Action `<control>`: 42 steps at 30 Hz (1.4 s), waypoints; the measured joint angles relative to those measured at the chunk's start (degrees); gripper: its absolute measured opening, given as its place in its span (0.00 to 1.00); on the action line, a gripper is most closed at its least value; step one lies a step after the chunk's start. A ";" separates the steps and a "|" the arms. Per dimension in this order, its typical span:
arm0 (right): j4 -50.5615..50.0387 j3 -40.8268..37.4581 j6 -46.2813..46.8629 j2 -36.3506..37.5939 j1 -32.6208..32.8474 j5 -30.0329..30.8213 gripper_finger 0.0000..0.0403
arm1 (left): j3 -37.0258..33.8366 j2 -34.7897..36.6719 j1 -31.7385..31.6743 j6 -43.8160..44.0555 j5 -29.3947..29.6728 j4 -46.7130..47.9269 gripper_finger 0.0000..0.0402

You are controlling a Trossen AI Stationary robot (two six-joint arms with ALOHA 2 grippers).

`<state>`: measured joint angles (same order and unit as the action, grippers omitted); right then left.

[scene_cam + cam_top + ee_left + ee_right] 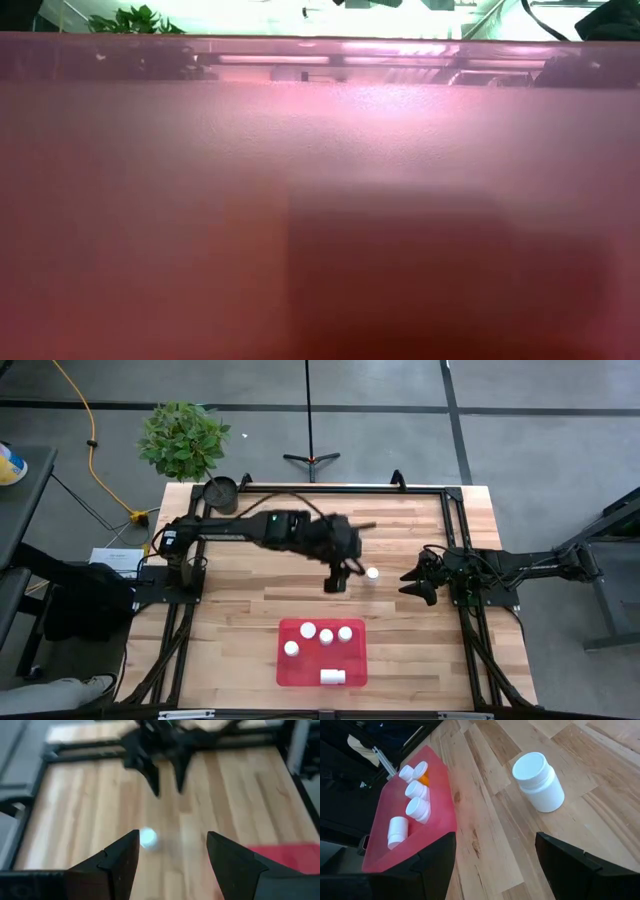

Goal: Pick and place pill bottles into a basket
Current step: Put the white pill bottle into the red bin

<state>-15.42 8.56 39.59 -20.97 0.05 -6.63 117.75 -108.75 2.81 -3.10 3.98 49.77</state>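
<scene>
One white pill bottle (pixel 372 573) stands upright on its base on the bare wood, between my two grippers. My left gripper (pixel 337 582) is open and empty just to its left; in the left wrist view the bottle (pixel 147 838) shows blurred past the open fingers. My right gripper (pixel 408 582) is open and empty to its right; in the right wrist view the bottle (pixel 538 781) stands ahead of the fingers. The red basket (pixel 300 670) lies near the table's front edge with several white-capped bottles in it, one of them lying on its side (pixel 332 676).
A small dark round pot (pixel 220 493) stands at the table's far left corner, with a green plant (pixel 183 438) growing out of it. The basket's red wall (pixel 320 200) fills the low view. Bare wood lies around the lone bottle.
</scene>
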 joint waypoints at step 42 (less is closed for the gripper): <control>-2.62 -0.07 -2.42 -0.01 -0.01 -0.20 0.65 | -0.56 -16.70 -9.14 -6.16 -12.38 -5.98 0.18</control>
<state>-18.04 8.49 37.18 -20.98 0.05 -6.84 117.19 -125.44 -6.33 -9.27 -8.39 43.79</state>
